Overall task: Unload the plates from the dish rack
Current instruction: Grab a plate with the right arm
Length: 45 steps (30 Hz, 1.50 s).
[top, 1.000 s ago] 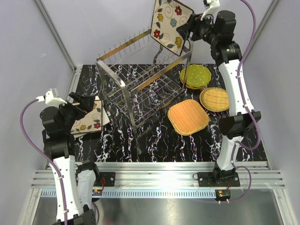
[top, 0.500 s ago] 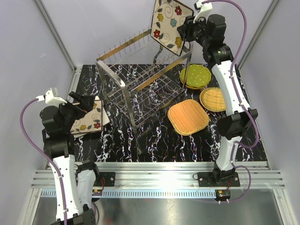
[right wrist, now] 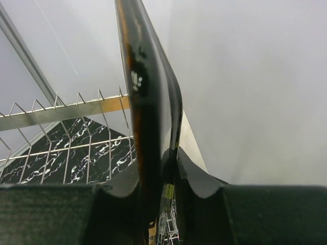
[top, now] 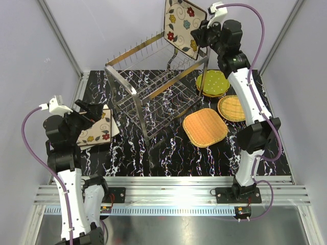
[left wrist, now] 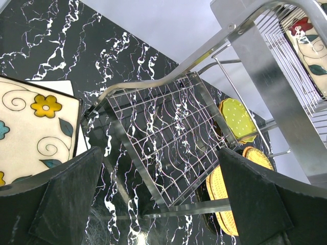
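One flower-patterned plate (top: 182, 26) stands on edge at the far right corner of the upper tier of the dish rack (top: 153, 89), and we see the right gripper (top: 200, 34) with its fingers (right wrist: 199, 186) pinched narrow on the plate's rim. Just right of the rack, green dotted plates (top: 213, 83) sit stacked, with a round wicker plate (top: 233, 107) and a square orange woven plate (top: 205, 127) lying flat on the black marbled table (top: 168, 153). At the table's left side a second flowered plate (top: 98, 130) lies flat under the left gripper (top: 91, 113), whose fingers (left wrist: 61, 199) stand wide apart, holding nothing.
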Each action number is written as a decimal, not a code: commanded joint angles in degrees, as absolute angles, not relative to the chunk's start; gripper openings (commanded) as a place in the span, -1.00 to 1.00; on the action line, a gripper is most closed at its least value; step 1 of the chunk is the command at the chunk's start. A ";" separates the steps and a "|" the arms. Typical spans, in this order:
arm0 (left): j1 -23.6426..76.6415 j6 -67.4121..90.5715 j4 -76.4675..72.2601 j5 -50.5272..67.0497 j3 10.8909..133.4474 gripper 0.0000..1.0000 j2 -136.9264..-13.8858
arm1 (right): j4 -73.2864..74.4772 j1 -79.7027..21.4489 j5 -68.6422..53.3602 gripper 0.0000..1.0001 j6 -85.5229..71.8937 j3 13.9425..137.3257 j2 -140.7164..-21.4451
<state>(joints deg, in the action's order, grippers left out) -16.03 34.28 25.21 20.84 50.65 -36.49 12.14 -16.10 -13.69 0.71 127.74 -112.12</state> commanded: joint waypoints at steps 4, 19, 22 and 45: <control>-15.91 33.22 22.68 22.24 53.88 0.98 -36.21 | 1.77 -16.00 -14.41 -1.00 1.58 125.95 -106.52; -16.00 33.13 23.20 22.24 54.40 0.98 -35.77 | -2.90 -15.56 -15.91 -1.00 -2.72 132.01 -106.52; -15.91 33.13 23.03 22.41 54.40 0.98 -35.68 | -3.51 -15.21 -15.82 -1.00 -3.51 132.80 -106.70; -15.91 34.98 21.98 23.55 55.37 0.98 -35.51 | -5.27 -13.62 -16.00 -1.00 -6.50 139.04 -108.54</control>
